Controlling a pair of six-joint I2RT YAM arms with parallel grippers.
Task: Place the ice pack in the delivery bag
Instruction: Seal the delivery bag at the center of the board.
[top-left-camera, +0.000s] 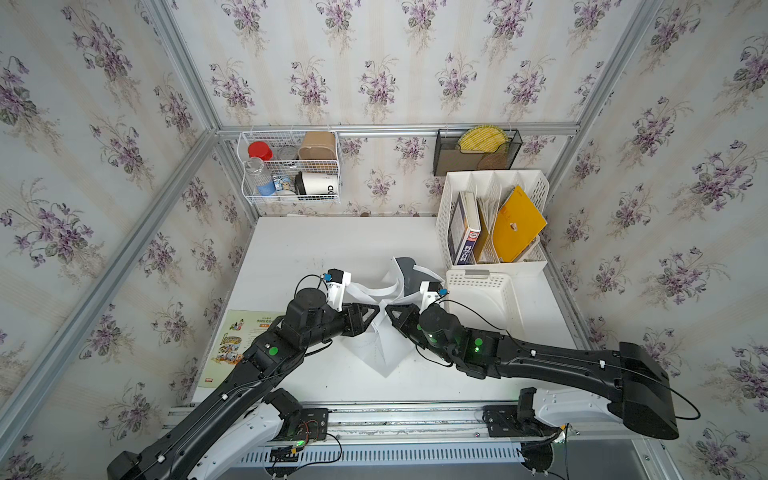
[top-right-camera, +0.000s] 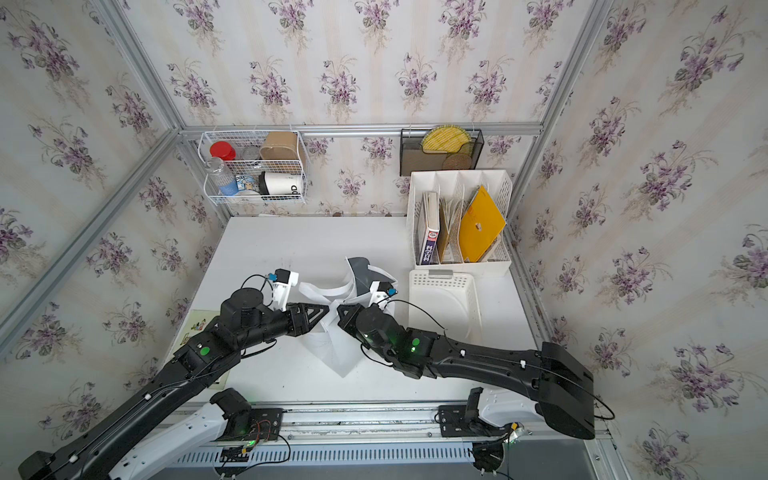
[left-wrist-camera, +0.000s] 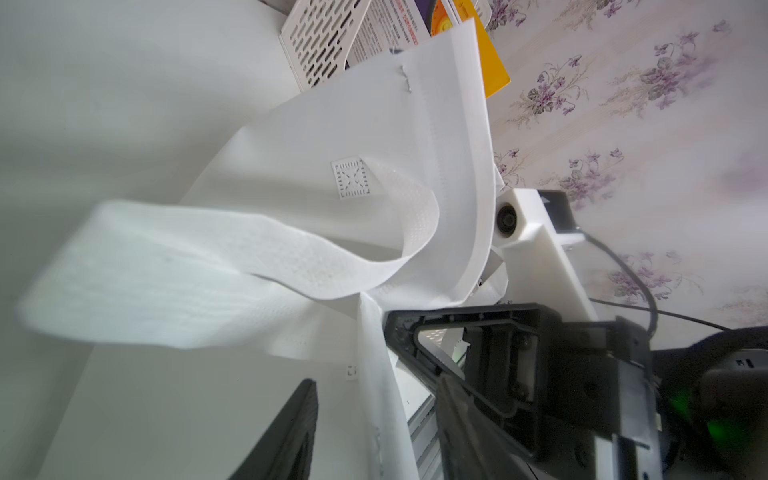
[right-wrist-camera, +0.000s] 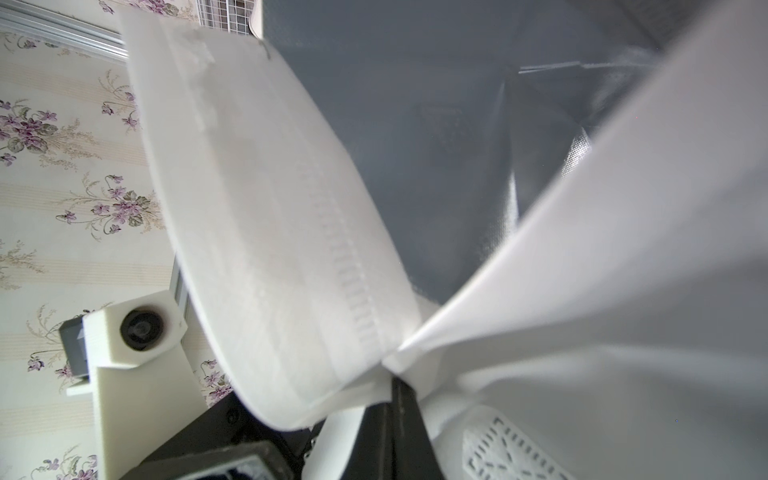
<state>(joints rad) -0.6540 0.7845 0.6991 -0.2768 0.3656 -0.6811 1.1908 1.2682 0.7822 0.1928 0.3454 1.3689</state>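
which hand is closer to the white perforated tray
Right. The right hand grips the delivery bag on the side toward the tray, its wrist just beside it. The left hand reaches the bag from the opposite side, farther off.

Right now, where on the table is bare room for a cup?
Bare: the far strip of the table, between the delivery bag and the back wall, beside the file organizer. Crowded: the middle, taken by the bag, and the right, filled by the white tray.
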